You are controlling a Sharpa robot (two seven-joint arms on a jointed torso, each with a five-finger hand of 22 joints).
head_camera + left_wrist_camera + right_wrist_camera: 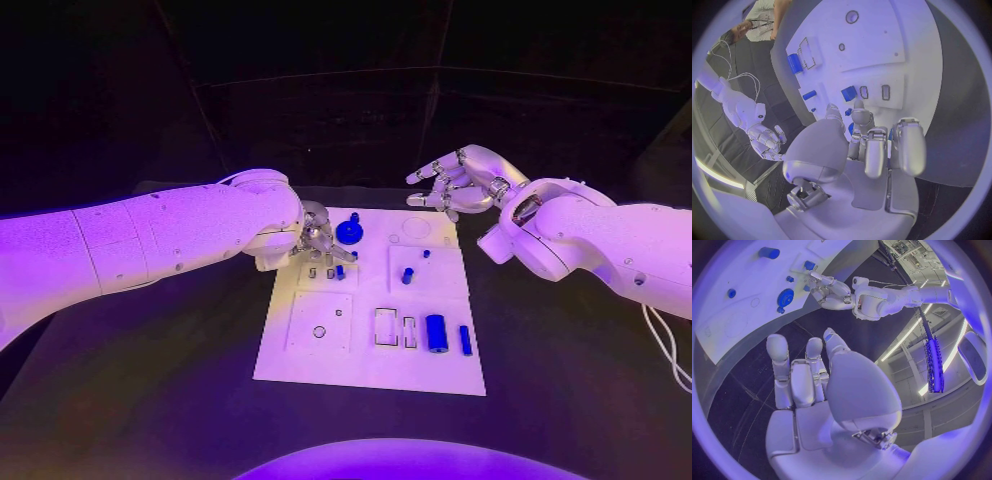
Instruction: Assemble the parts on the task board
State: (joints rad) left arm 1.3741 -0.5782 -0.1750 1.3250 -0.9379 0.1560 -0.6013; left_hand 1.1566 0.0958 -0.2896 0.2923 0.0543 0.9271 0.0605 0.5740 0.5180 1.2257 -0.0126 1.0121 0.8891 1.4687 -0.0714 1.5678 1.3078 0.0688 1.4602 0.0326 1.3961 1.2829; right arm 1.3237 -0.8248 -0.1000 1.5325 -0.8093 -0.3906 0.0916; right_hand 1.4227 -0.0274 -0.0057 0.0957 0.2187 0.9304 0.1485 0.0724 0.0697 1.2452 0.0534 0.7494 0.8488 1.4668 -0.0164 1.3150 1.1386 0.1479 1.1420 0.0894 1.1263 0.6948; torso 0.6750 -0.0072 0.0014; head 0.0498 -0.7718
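Hovering at the upper left of the task board [368,375], the left hand [315,240] has its fingers down among small blue parts [335,271] (whether it pinches one, I cannot tell); the right hand [459,182] hangs spread and empty beyond the board's top edge, clearly farther.

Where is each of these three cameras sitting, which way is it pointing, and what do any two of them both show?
Head view: on the robot's head, looking down at the task board; both arms enter, left robot hand at the board, right robot hand beyond it.
Left wrist view: behind the left robot hand, facing the board.
Right wrist view: behind the right robot hand, facing past the board's edge.
Shared: all three show the board; both wrist views also show the other hand.
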